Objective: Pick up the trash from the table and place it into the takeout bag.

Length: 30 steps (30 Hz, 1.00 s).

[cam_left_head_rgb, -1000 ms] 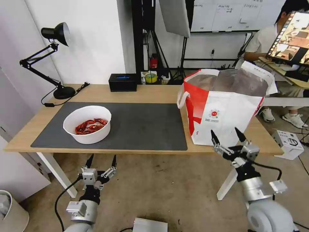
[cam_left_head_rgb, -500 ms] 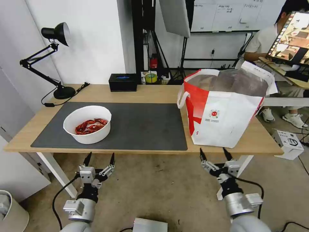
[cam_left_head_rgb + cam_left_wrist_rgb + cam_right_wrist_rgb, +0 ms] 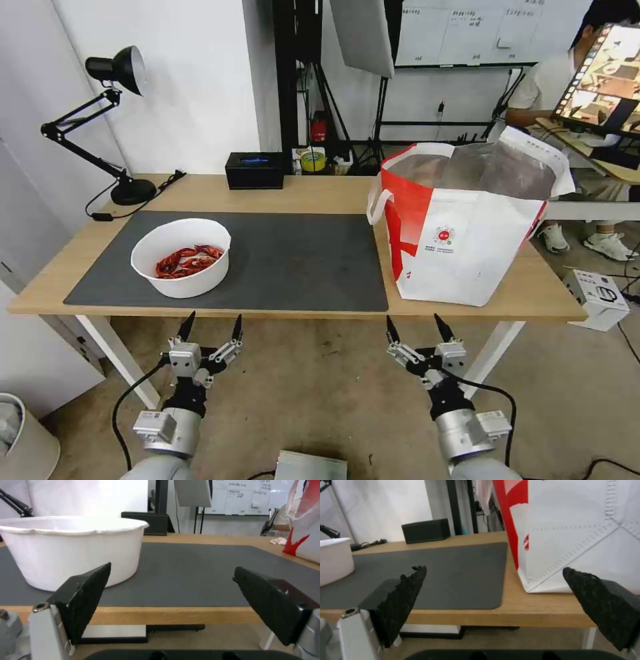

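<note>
From where I sit, only the white bowl (image 3: 181,257) of red crayfish shells is left on the grey mat, at ten o'clock. The takeout bag (image 3: 467,227) stands open at two o'clock. My left gripper (image 3: 211,327) and right gripper (image 3: 415,327) hang below the table's near edge, both spread wide and empty. I judge the bowl is the last pick.

Head camera looks forward and down across the long light-wood table (image 3: 293,193). Both wrist cameras sit low at its near edge, facing 12 o'clock. All three share the dark grey mat (image 3: 300,260) (image 3: 186,575) (image 3: 436,575) and the black tissue box (image 3: 254,171) (image 3: 426,530).
</note>
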{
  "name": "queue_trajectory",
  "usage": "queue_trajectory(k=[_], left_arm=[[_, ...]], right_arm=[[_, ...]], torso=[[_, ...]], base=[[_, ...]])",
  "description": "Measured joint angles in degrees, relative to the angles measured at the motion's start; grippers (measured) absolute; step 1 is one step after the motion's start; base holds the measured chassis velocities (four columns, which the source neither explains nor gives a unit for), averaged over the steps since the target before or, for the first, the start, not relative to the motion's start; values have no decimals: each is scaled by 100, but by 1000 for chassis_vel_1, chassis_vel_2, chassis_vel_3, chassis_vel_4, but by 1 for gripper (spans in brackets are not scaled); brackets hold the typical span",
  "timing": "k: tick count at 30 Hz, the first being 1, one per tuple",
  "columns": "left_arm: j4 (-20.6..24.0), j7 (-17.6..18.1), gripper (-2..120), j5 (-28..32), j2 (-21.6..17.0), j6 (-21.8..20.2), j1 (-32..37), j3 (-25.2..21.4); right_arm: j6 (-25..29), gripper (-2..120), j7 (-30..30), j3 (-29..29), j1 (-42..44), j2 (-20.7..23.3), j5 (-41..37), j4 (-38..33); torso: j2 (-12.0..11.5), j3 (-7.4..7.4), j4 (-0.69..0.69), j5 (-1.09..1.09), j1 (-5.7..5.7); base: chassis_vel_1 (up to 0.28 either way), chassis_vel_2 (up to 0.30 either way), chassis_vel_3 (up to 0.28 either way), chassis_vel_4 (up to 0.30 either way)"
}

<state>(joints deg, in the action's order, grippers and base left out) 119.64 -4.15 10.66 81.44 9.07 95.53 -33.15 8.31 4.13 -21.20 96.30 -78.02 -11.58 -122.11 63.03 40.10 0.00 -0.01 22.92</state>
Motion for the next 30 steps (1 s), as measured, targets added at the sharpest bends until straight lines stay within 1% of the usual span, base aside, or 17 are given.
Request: queue_trajectory(k=[6,25,27,30], left_arm=[[0,-7,100,5,-30,0,-14,64],[33,-15,100,-3,-55,0,52,77],[35,-16,100,0,-74,-4,42,69],[108,4,100,172,-262,-156,-55,-24]], right_arm=[[-9,100,0,23,48,-132,175,-29],[-9,100,31,-64,54,-113,245,-32],[-9,100,32,-64,54,-112,244,-32],[-9,100,34,-64,54,-111,244,-31]], torso=[[0,0,0,0,0],[0,0,0,1,0],[0,0,0,0,0],[0,0,0,0,0]], base=[[0,0,0,0],[0,0,0,0],[0,0,0,0],[0,0,0,0]])
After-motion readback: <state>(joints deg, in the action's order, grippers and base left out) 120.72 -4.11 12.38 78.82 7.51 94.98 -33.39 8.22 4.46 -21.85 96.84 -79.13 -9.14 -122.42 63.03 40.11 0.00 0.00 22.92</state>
